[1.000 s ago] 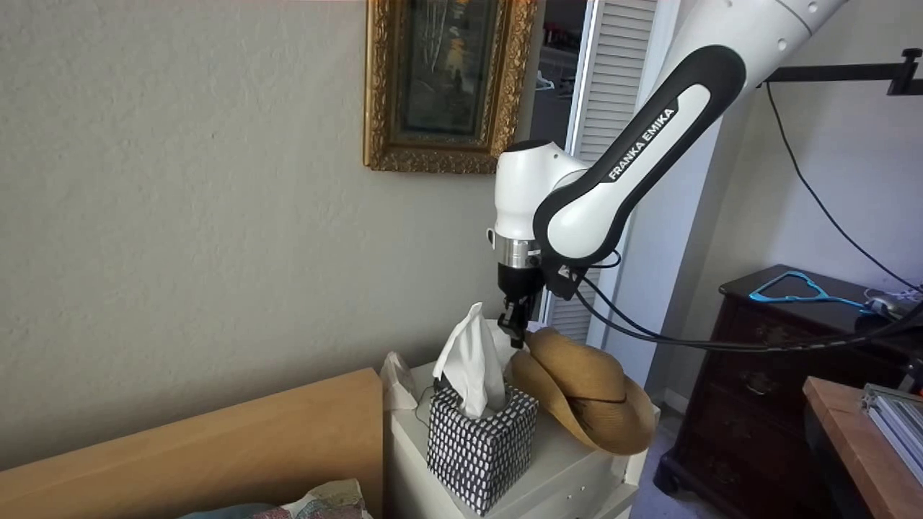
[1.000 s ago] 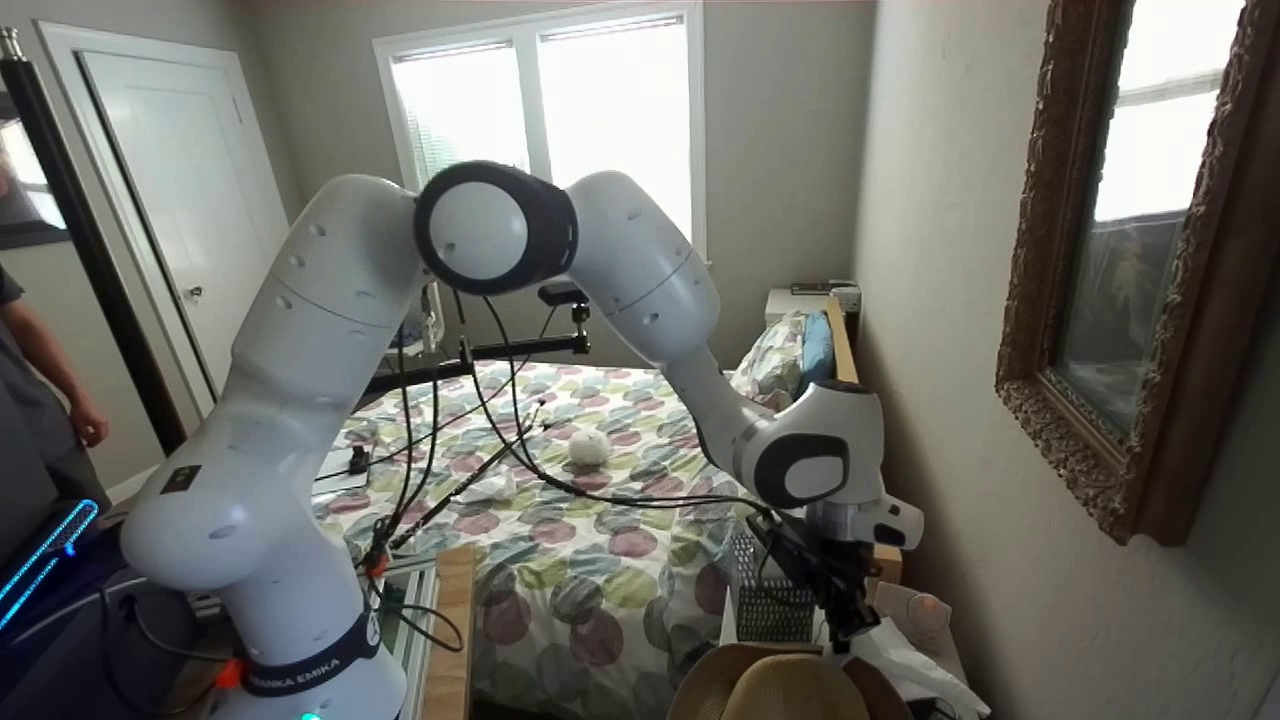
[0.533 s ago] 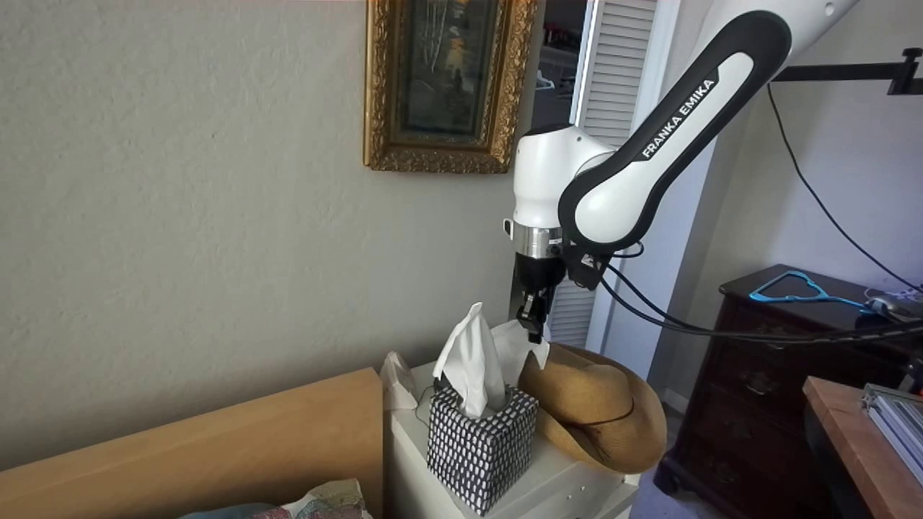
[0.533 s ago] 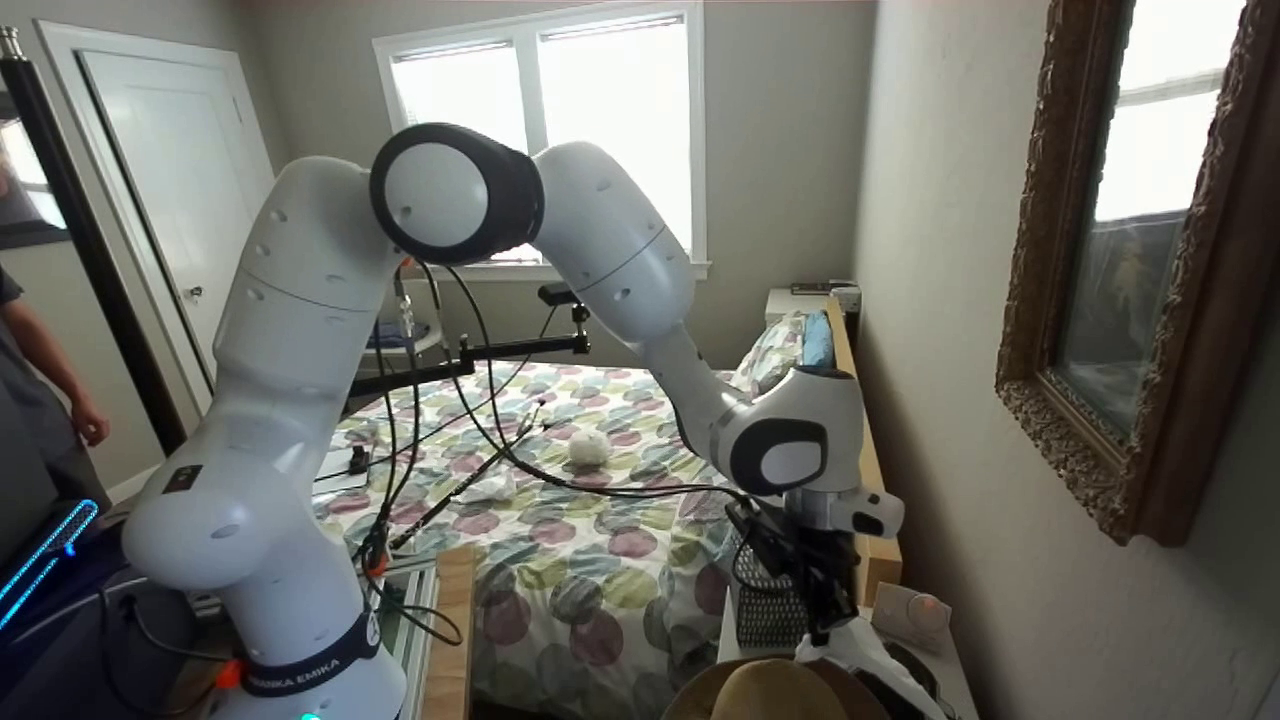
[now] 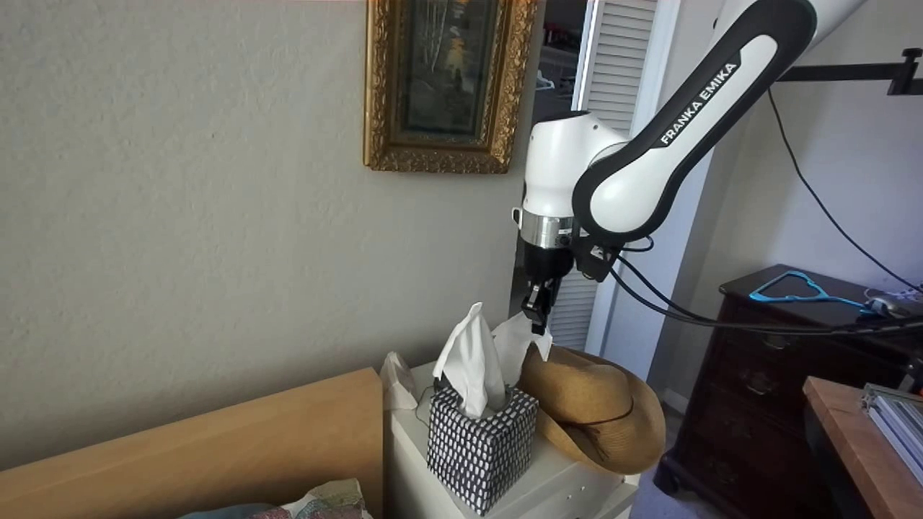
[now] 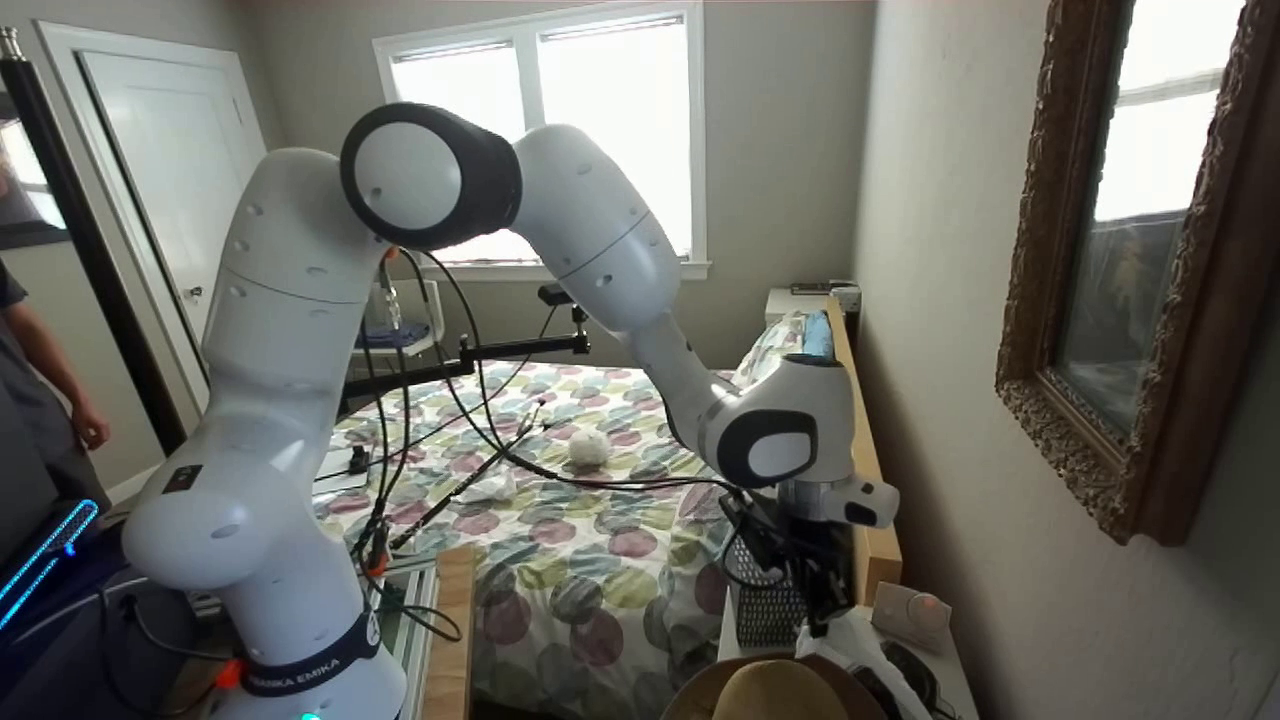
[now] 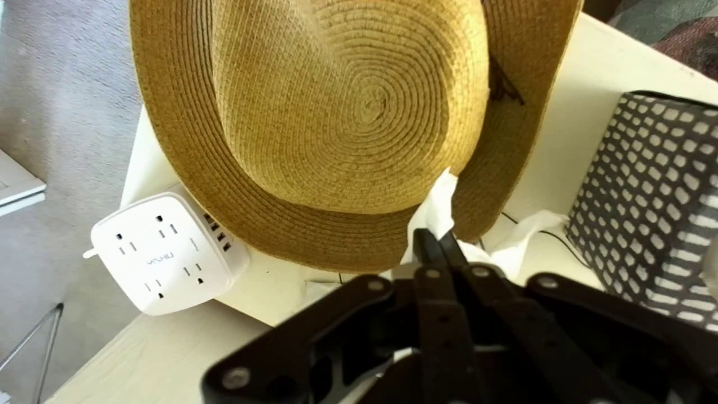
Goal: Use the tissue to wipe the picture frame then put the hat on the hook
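Grey textured wall [image 5: 238,231] backs the work area; a white nightstand [image 7: 566,163] forms the surface below. My claw [image 7: 437,241] is positioned above that surface, jaws together, gripping the crumpled white tissue [image 7: 435,210]. Clearances: the carved gold picture frame [image 5: 441,160] hangs on the wall, above and well apart from the claw, with a stretch of wall beneath its lower rail. Below the tips, the straw hat [image 7: 359,112] lies crown up on the nightstand, brim projecting past one edge. A band of nightstand top separates the brim from the black-and-white tissue box [image 7: 650,207]. A multi-outlet power strip [image 7: 168,252] sits just beside the brim.

Visibility limits: both exterior views crop the frame's top; in an exterior view, a bright reflection covers the upper glass [image 6: 1150,240]. In an exterior view, an upright sheet [image 5: 472,360] in the box hides part of my tissue. The wrist view cuts off the hat and the box. I cannot tell whether the pale scrap [image 7: 513,252] near the box belongs to my tissue, nor whether tissue and hat touch.
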Tool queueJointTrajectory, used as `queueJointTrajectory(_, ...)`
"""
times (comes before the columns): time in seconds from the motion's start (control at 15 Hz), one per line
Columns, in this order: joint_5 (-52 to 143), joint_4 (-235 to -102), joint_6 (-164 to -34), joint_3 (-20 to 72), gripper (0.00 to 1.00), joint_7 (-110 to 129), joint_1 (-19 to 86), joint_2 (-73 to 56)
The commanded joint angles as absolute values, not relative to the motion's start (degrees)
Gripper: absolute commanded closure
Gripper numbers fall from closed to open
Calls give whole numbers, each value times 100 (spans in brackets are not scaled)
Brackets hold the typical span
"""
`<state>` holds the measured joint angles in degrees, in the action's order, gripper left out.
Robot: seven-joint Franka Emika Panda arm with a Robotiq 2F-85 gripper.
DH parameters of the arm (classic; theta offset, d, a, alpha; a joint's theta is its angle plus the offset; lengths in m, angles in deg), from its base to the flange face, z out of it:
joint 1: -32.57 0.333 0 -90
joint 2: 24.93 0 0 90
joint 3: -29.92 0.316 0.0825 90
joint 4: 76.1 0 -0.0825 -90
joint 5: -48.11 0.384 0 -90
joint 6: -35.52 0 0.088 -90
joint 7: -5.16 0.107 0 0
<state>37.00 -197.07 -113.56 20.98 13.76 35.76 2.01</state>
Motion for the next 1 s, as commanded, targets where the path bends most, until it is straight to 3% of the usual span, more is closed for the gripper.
queueJointTrajectory(0.0,3497,-20450,-11927,1892,100,1791,3667,-497)
queueJointTrajectory(0.6,2691,-21846,-13557,1022,100,3099,4037,-1814)
queueJointTrajectory(0.93,643,-21876,-14364,-133,100,4783,4675,-2195)
